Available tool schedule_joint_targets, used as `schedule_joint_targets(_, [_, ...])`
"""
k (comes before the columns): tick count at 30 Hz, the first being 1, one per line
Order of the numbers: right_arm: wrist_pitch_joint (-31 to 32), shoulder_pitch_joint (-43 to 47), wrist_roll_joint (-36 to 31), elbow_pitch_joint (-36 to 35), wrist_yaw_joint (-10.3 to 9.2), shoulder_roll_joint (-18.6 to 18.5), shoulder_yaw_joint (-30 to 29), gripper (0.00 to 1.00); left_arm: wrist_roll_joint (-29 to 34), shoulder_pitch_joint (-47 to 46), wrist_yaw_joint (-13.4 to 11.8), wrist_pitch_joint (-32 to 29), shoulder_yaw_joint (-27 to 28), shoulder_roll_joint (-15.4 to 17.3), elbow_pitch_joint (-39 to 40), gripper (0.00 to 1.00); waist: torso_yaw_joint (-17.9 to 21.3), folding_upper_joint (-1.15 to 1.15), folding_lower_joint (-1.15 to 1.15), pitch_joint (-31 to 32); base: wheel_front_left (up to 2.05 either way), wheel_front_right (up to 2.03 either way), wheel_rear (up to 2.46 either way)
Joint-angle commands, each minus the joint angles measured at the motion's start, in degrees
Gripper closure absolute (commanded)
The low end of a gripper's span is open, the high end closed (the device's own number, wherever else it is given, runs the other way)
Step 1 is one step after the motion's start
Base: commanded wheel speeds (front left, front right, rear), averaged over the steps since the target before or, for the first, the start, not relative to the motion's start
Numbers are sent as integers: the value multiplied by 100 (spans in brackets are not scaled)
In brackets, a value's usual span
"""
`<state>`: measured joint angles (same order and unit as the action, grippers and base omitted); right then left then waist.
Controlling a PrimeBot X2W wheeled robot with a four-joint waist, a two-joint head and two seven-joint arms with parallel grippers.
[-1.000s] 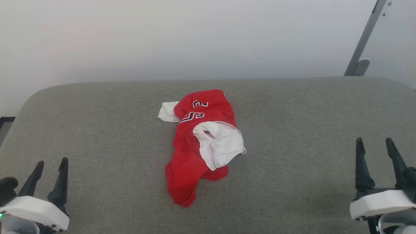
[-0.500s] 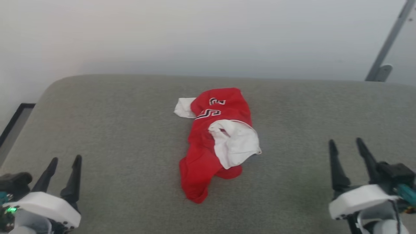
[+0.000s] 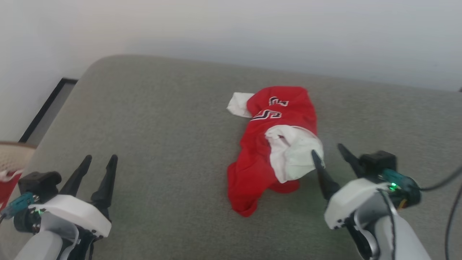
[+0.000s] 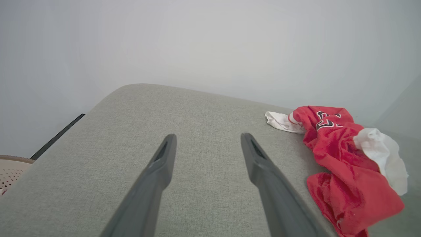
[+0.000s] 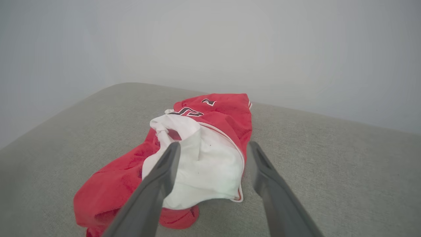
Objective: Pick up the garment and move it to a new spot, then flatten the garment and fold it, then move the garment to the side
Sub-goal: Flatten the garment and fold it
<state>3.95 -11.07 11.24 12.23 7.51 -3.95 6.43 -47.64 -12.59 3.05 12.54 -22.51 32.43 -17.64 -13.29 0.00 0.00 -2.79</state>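
Note:
The garment lies crumpled in a heap on the grey cushioned surface, red with a white sleeve on top and dark white-outlined letters at its far end. In the left wrist view the garment sits off to the right; in the right wrist view the garment is straight ahead. My right gripper is open, held well above the surface and still short of the white sleeve, its fingers pointing towards the sleeve. At the lower left my left gripper stands open, well apart from the garment, with bare surface between its fingers.
A pale wall runs behind the grey surface. The surface's rounded left corner drops to a dark-edged floor strip. A beige perforated basket with something red in it sits at the far left. A black cable trails from the right arm.
The head camera has turned left, shifting the whole picture right. My right gripper has moved in from the right towards the garment's white sleeve. The garment lies as before.

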Motion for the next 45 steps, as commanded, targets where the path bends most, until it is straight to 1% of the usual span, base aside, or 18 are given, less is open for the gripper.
schedule_joint_targets(1, [58, -100, 39, 57, -2, -4, 57, 0, 50, -84, 40, -1, -16, -19, -22, 0, -131, 0, 0, -123, 0, 0, 0])
schedule_joint_targets(4, [304, -297, 59, 261, -2, -8, 294, 0, 58, -207, 100, 6, -78, -91, -98, 0, -265, 0, 0, -224, 0, 0, 0])
schedule_joint_targets(8, [585, -545, 70, 504, -2, -5, 472, 0, 63, -347, 166, 29, -155, -175, -207, 0, -409, 0, 0, -340, 0, 0, 0])
schedule_joint_targets(14, [996, -838, -277, 1022, -2, 33, 291, 0, 40, -538, 260, 73, -229, -283, -377, 0, -572, 0, 0, -507, 0, 0, 0])
schedule_joint_targets(18, [1142, -1059, -401, 1354, -2, 82, 163, 0, 40, -650, 315, 120, -269, -347, -517, 0, -637, 0, 0, -621, 0, 0, 0])
schedule_joint_targets(19, [1163, -1107, -435, 1418, -2, 85, 154, 66, 36, -680, 334, 131, -279, -367, -553, 0, -650, 0, 0, -639, 0, 0, 0])
schedule_joint_targets(20, [1150, -1158, -459, 1475, -2, 94, 165, 100, 33, -713, 350, 147, -286, -384, -587, 0, -661, 0, 0, -656, 0, 0, 0])
schedule_joint_targets(24, [1109, -1295, -540, 1614, -2, 97, 144, 100, -3, -775, 383, 182, -286, -422, -721, 0, -661, 0, 0, -687, 0, 0, 0])
schedule_joint_targets(28, [1223, -1327, -563, 1592, -2, 104, 155, 100, -42, -815, 400, 224, -254, -429, -820, 0, -611, 0, 0, -680, 0, 0, 0])
schedule_joint_targets(32, [1399, -1297, -589, 1360, -2, 104, 183, 100, -48, -807, 416, 244, -226, -406, -871, 0, -516, 0, 0, -657, 0, 0, 0])
schedule_joint_targets(35, [1611, -1188, -609, 1021, -2, 37, 235, 100, -56, -772, 428, 257, -183, -384, -886, 0, -410, 0, 0, -623, 0, 0, 0])
schedule_joint_targets(38, [1834, -1066, -552, 554, -2, -200, 393, 100, -59, -728, 432, 257, -133, -367, -878, 0, -285, 0, 0, -592, 0, 0, 0])
schedule_joint_targets(39, [1834, -1066, -552, 554, -2, -200, 393, 100, -59, -728, 432, 257, -133, -367, -878, 0, -285, 0, 0, -592, 0, 0, 0])
schedule_joint_targets(42, [2099, -912, -439, 85, -2, -488, 506, 100, -54, -667, 437, 264, -70, -332, -872, 0, -134, 0, 0, -555, 0, 0, 0])
schedule_joint_targets(45, [2335, -735, -307, -369, -2, -733, 367, 100, -50, -620, 441, 267, -13, -305, -849, 0, 13, 0, 0, -539, 0, 0, 0])
